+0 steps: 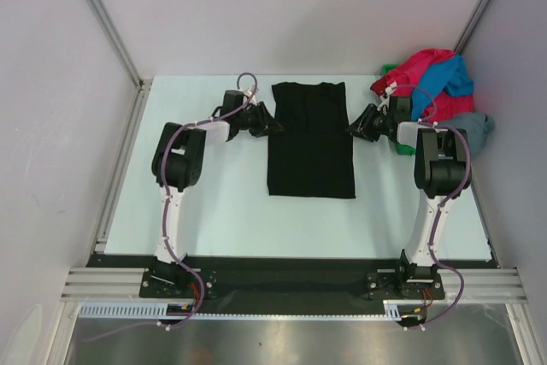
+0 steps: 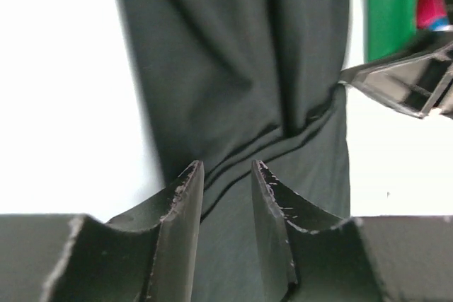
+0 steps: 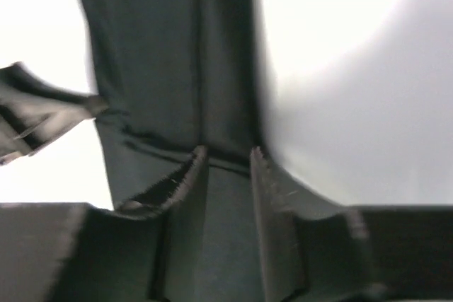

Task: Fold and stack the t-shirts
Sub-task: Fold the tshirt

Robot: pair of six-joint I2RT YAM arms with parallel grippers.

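Top external view: finds the black t-shirt [image 1: 310, 138] spread flat in the middle of the bench [image 1: 214, 203], a plain rectangle with no sleeves sticking out and a faint line across it about halfway. Places the left jaws at its left edge and the right jaws at its right edge, both level with that line, carried by the left arm [image 1: 175, 160] and right arm [image 1: 440, 164]. Shows, in each wrist view, jaws standing a narrow gap apart over dark cloth, nothing plainly clamped; cannot tell whether either pair touches the fabric. Expect light, thin, limp cloth: likely to sag, wrinkle and drag along the surface rather than keep a shape, so best pinched at the side edges or corners, both sides together, and lifted evenly. Leaves the other t-shirts [image 1: 432, 83], red-pink, bright blue and grey, heaped in the upper right corner, apart from the black one, with something green [image 1: 389, 68] beside them. Offers a smooth, pale, matt bench, probably giving little grip, boxed in by plain white walls [image 1: 299, 14] on metal framing [image 1: 107, 19].
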